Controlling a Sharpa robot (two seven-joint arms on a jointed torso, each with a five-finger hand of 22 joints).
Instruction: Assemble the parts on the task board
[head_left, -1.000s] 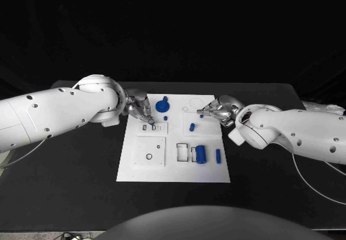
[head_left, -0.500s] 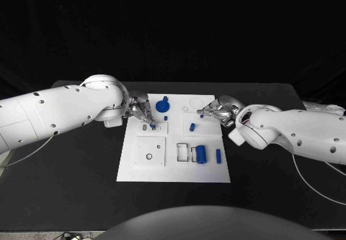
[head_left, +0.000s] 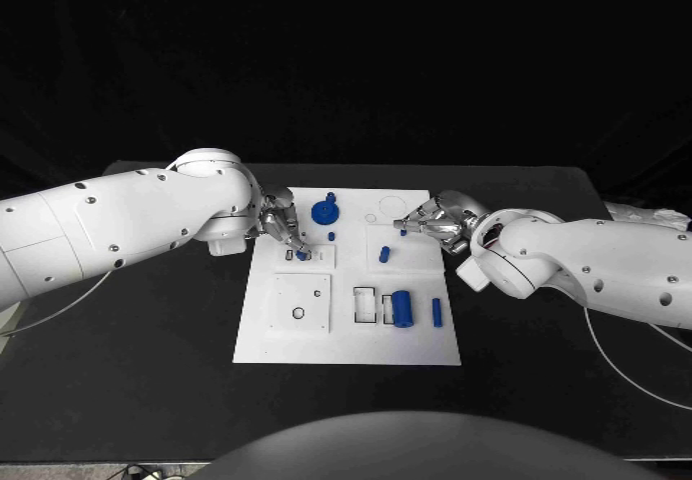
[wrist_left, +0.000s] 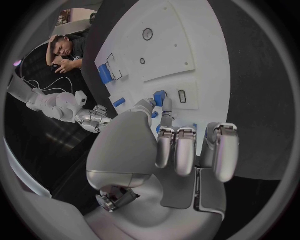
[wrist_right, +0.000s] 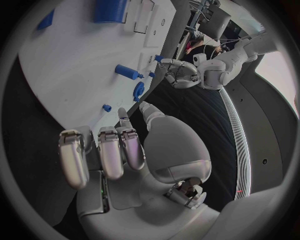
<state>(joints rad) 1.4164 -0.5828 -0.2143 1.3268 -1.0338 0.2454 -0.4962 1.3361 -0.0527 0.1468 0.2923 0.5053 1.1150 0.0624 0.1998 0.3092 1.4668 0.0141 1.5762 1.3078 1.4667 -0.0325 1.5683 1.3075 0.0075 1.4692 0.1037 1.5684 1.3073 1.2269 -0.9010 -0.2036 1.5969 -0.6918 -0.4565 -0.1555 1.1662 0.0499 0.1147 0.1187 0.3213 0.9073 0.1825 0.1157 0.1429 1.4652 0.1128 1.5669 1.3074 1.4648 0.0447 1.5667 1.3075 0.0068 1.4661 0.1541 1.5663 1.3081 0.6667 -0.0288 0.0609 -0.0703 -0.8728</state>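
Left hand (head_left: 284, 232) is at the far-left part of the task board (head_left: 274, 340), fingertips pointing down at the small slotted plate (head_left: 309, 256) near the board's left edge. In the left wrist view a small blue part (wrist_left: 160, 97) sits pinched at the fingertips, just beside the rectangular slot (wrist_left: 182, 96). The part's long axis appears roughly upright to the board, though it is too small to be sure. Other fingers of this hand curl in beside the pinch.

Judgement: the step in hand is seating this part into the slotted plate; the slot lies directly below and slightly to the side of the fingertips, so the coming move turns on a small sideways correction, then a straight push down.

Right hand (head_left: 433, 222) hangs over the board's far-right edge, fingers curled in, nothing visible in them; it is farther from the slotted plate than the left.

Other parts on the board: blue gear (head_left: 325, 212) near the far edge, short peg (head_left: 384, 254) mid-board, blue cylinder (head_left: 402, 307) and thin bar (head_left: 436, 311) toward the near-right.
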